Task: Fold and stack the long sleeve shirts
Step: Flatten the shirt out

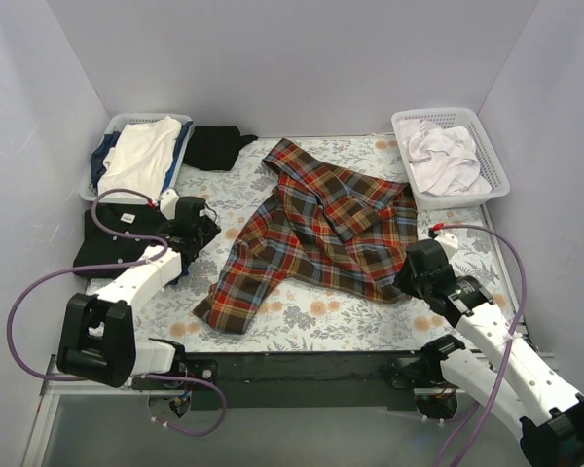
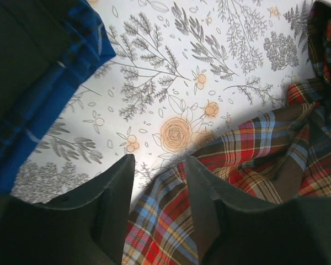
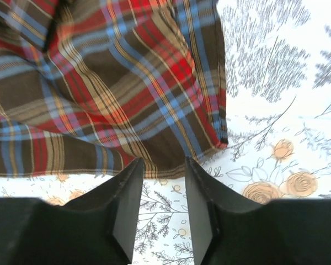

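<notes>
Here, the tartan plaid shirt [image 1: 321, 229] is seen spread loose and rumpled over the middle of the floral tablecloth [image 1: 311, 316], not yet folded, while the black shirt [image 1: 112, 238] is laid folded at the table's 9 o'clock edge. In the top view the plaid's long strip, a sleeve or a side panel, is run from the collar near 12 o'clock down to a blunt end near 7 o'clock, and the body is fanned out toward 3 o'clock. The left gripper [image 1: 199, 230] is held just beside that strip, the cloth lying at its 3 o'clock. Its jaws are parted a little and nothing is seen pinched between them, though plaid is visible beneath the tips in the wrist view. The right gripper [image 1: 414, 275] is placed at the shirt's 4 o'clock corner, the hem lying just beyond its tips toward 11 o'clock. Its jaws are likewise narrowly parted and empty. The strip is judged nearer the left arm and the lower right hem nearer the right, so a pinch of opposite edges is suggested.
</notes>
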### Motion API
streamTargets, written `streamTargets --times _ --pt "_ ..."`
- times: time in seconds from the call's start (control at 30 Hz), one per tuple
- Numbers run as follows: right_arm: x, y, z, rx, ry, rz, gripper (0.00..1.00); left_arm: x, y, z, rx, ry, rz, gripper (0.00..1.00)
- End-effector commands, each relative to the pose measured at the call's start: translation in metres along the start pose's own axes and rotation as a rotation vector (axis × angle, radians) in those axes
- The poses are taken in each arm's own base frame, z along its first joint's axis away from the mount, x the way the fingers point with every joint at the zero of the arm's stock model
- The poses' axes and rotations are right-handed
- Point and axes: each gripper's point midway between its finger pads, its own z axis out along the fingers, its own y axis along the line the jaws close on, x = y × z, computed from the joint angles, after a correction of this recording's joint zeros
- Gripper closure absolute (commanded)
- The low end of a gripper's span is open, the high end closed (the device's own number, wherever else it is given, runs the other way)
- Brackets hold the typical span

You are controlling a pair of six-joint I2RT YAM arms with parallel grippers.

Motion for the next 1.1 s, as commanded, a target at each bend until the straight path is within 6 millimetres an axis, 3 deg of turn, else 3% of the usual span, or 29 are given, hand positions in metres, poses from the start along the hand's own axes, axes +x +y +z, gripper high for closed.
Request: streamTargets --times 0.0,0.07,0.2,0.23,0.33,0.47,0.57,0.63,0.67,0.7,0.77,0.83,0.87,0.9,0.93,0.97,1.07 --pt "-0.047 0.013 -0.015 0.035 -0.105 -0.033 0.53 0.008 -0.023 0.011 0.073 0.041 0.051 0.54" --pt "-0.058 0.025 -0.014 -0.001 -0.128 -0.054 0.45 0.015 -0.026 0.018 0.083 0.061 0.067 0.51" --pt "-0.085 0.086 0.003 -0.197 -0.183 -0.128 0.28 0.034 -0.041 0.032 0.149 0.124 0.126 0.49" --pt "-0.086 0.097 0.006 -0.224 -0.168 -0.132 0.27 0.037 -0.042 0.034 0.154 0.131 0.137 0.49" --pt "-0.089 0.134 0.039 -0.270 -0.114 -0.078 0.29 0.046 -0.047 0.048 0.150 0.167 0.158 0.48" --pt "-0.094 0.167 0.081 -0.360 -0.099 -0.019 0.30 0.042 -0.052 0.053 0.146 0.149 0.147 0.47" --pt "-0.086 0.172 0.127 -0.339 0.002 0.035 0.30 0.032 -0.057 0.056 0.138 0.115 0.122 0.46" --pt "-0.084 0.181 0.142 -0.348 0.040 0.054 0.30 0.030 -0.067 0.052 0.169 0.123 0.100 0.45" --pt "-0.094 0.193 0.150 -0.365 0.041 0.067 0.30 0.030 -0.072 0.050 0.193 0.132 0.098 0.44" --pt "-0.091 0.191 0.163 -0.349 0.064 0.089 0.33 0.032 -0.075 0.049 0.213 0.147 0.112 0.44" --pt "-0.103 0.203 0.178 -0.354 0.061 0.116 0.42 0.038 -0.072 0.048 0.207 0.176 0.152 0.44" --pt "-0.115 0.212 0.189 -0.347 0.069 0.142 0.63 0.045 -0.065 0.049 0.182 0.218 0.189 0.44" --pt "-0.126 0.217 0.194 -0.343 0.066 0.151 0.69 0.047 -0.063 0.049 0.167 0.232 0.202 0.44" --pt "-0.128 0.221 0.193 -0.363 0.082 0.150 0.84 0.049 -0.061 0.051 0.159 0.242 0.214 0.44" --pt "-0.131 0.218 0.197 -0.343 0.091 0.145 0.90 0.052 -0.060 0.052 0.156 0.254 0.224 0.44" --pt "-0.149 0.227 0.193 -0.357 0.062 0.145 0.97 0.052 -0.060 0.052 0.150 0.265 0.235 0.44" --pt "-0.177 0.226 0.194 -0.349 0.020 0.130 0.99 0.059 -0.060 0.053 0.151 0.303 0.249 0.44"
